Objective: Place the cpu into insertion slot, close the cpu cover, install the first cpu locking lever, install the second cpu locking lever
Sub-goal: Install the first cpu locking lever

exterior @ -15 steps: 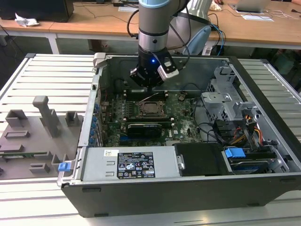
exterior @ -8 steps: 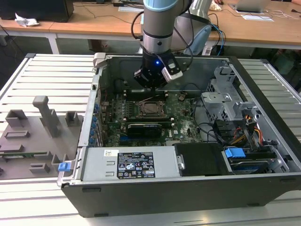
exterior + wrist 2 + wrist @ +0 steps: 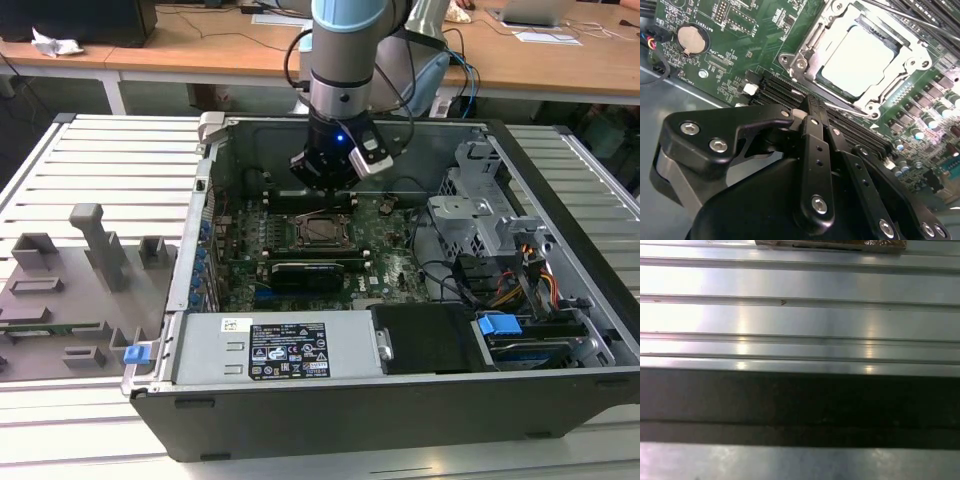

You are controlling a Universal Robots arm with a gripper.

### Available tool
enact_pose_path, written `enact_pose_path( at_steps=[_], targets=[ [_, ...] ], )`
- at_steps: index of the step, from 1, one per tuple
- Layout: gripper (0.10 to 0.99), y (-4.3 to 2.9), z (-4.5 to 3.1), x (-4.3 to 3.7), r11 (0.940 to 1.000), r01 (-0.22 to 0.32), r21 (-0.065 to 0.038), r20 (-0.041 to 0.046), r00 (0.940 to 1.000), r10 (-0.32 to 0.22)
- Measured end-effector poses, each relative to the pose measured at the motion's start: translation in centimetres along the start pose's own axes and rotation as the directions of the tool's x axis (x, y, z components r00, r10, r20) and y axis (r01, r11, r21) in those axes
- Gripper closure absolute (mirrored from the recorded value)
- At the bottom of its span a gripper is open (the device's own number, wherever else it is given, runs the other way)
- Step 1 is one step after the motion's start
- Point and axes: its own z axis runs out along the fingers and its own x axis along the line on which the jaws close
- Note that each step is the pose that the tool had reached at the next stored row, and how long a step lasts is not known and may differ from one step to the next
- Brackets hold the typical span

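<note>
The cpu (image 3: 860, 60) lies flat in the insertion slot (image 3: 790, 60), its pale metal top showing through the window of the cpu cover (image 3: 816, 37), which is folded down over it. A thin wire lever (image 3: 845, 106) runs along the socket edge nearest my gripper (image 3: 815, 102). The black fingers are shut with nothing between them, and they hang just off that edge, above the dark card slots. In the exterior view my gripper (image 3: 322, 185) hovers just behind the socket and cpu (image 3: 322, 231) inside the open computer case (image 3: 215, 290).
Around the socket are a green motherboard (image 3: 740, 45), a coin battery (image 3: 692, 40) and black card slots (image 3: 305, 272). A drive cage (image 3: 480, 215) and cable bundle (image 3: 525, 275) fill the exterior view's right. Grey fixtures (image 3: 95, 245) stand on the ribbed table (image 3: 800, 315).
</note>
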Motion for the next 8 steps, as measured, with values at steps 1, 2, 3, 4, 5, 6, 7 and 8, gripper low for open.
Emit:
enact_pose_path(
  at_steps=[1,2,3,4,5,6,7,8],
  targets=[
    [0.98,0.0,0.09,-0.04,1.0,0.0,0.0,0.0,1.0,0.0],
    [0.98,-0.02,0.26,-0.09,1.0,0.0,0.0,0.0,1.0,0.0],
    [0.98,-0.03,0.42,-0.14,1.0,0.0,0.001,-0.0001,1.0,0.0],
    [0.98,-0.04,0.59,-0.17,1.0,0.0,0.001,-0.0003,1.0,0.0],
    [0.98,-0.05,0.69,-0.18,1.0,0.0,0.002,-0.0003,1.0,0.0],
    [0.98,-0.05,0.78,-0.19,1.0,0.0,0.002,-0.0004,1.0,0.0],
    [0.98,-0.06,0.88,-0.21,1.0,0.0,0.004,-0.0006,1.0,0.0],
    [0.98,-0.06,0.93,-0.21,1.0,0.0,0.004,-0.0007,1.0,0.0]
  ],
)
